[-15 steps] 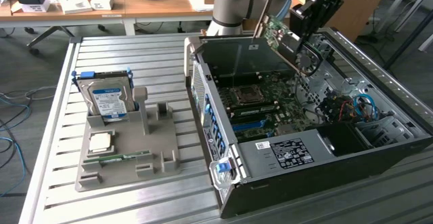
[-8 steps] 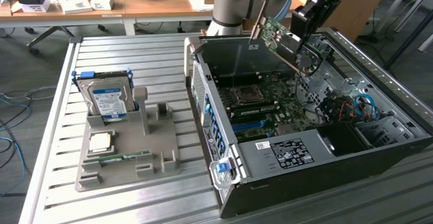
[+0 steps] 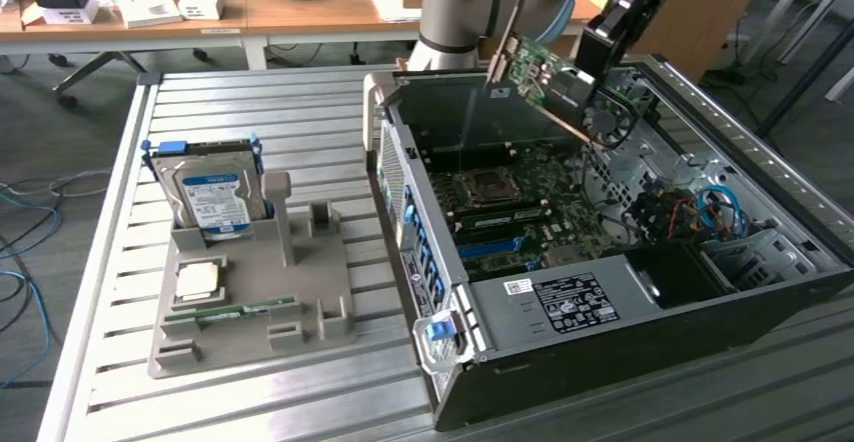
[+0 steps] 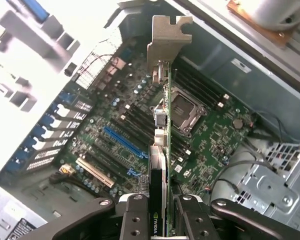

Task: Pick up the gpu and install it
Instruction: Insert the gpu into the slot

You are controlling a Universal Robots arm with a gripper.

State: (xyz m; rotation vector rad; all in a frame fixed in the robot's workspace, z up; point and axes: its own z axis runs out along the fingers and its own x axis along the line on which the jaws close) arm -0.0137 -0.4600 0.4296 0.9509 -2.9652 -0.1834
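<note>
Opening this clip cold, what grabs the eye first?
The gpu, clamped in the tool, hangs tilted over the open case, with the green motherboard below it. On the exterior view's left, a blue-labelled hard drive stands upright in a grey holder.

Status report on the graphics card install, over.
Gripper jaws shut on graphics card. Card tilted over open computer case, not yet slotted. Nothing seen between card and motherboard.

The slatted metal table (image 3: 267, 102) carries a grey holder block (image 3: 314, 307) toward its edge on the exterior view's left, with an open computer case (image 3: 561, 362) beside it
</note>
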